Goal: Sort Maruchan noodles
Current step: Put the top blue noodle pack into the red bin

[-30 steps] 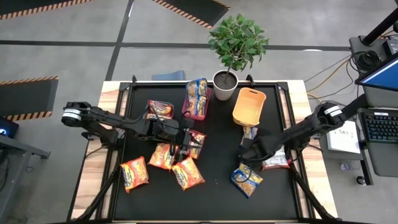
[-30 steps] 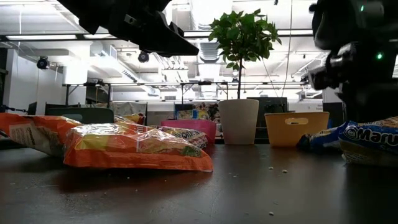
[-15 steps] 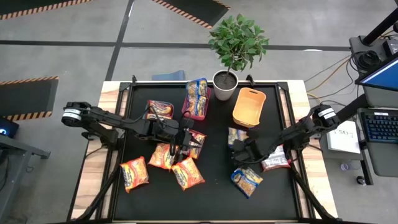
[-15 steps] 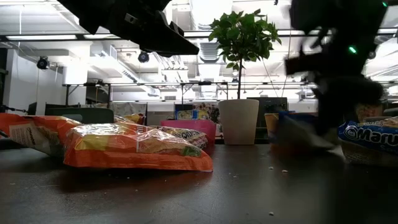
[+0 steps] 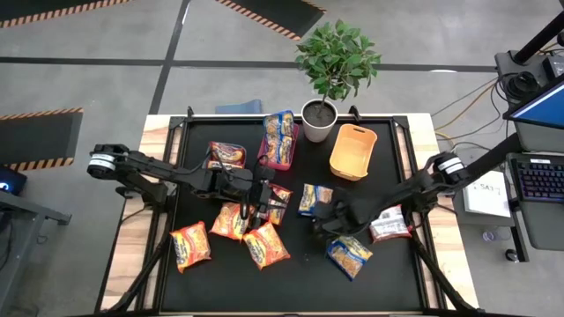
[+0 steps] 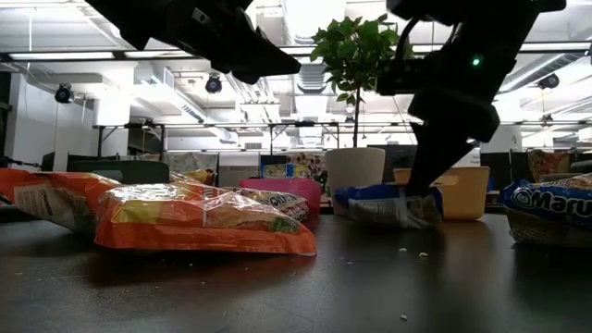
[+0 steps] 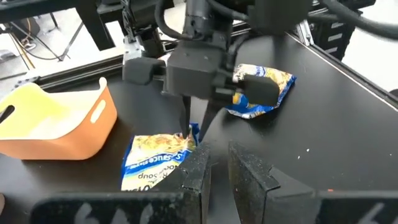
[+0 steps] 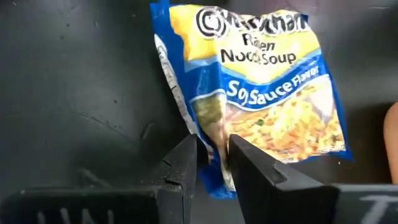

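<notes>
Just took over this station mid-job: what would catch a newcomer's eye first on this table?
The right gripper pinches the edge of a blue-yellow noodle packet near the table's middle, beside the orange bin. To the left, orange packets lie clustered under the left gripper, and a potted plant stands at the far edge.

The desk point(image 5: 300, 264) has a black top with pale wooden strips along its two sides. A white plant pot point(image 5: 319, 121) stands at its far edge. Just beside the pot lie an orange bin point(image 5: 353, 151) on one side and a pink bin point(image 5: 280, 141) holding packets on the other. Orange packets point(image 5: 265, 246) cluster well off from the pot, past the pink bin. Blue-yellow packets point(image 5: 351, 255) lie past the orange bin, one point(image 5: 313, 198) nearer the pot.
</notes>
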Controlling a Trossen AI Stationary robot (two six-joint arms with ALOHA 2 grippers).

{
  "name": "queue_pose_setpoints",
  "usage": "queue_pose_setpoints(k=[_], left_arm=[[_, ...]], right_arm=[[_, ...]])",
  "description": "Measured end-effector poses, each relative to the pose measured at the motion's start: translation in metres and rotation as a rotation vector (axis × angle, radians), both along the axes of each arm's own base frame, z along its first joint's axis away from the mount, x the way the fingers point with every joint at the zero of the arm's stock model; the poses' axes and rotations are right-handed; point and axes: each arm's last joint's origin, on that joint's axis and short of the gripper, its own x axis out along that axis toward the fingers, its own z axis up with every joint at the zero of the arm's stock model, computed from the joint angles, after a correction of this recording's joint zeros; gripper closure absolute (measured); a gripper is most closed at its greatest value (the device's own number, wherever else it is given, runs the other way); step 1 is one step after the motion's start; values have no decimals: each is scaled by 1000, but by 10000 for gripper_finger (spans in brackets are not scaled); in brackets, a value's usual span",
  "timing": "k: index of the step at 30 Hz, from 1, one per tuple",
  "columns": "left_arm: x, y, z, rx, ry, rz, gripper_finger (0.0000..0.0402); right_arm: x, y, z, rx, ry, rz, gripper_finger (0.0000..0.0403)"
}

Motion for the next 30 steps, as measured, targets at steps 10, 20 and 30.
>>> queue_pose_setpoints(k=[10,20,30], left_arm=[[12,-1,-24,-29,54,14,364],[25,-2,-33,-16,3,7,364],[29,-1,-34,-63,-26,28,364]], right_arm=[[-4,5,12,53,34,79,322],[-24,-7,30,-32,-37,257,328],[-55,-38,23,63,-379,123,328]])
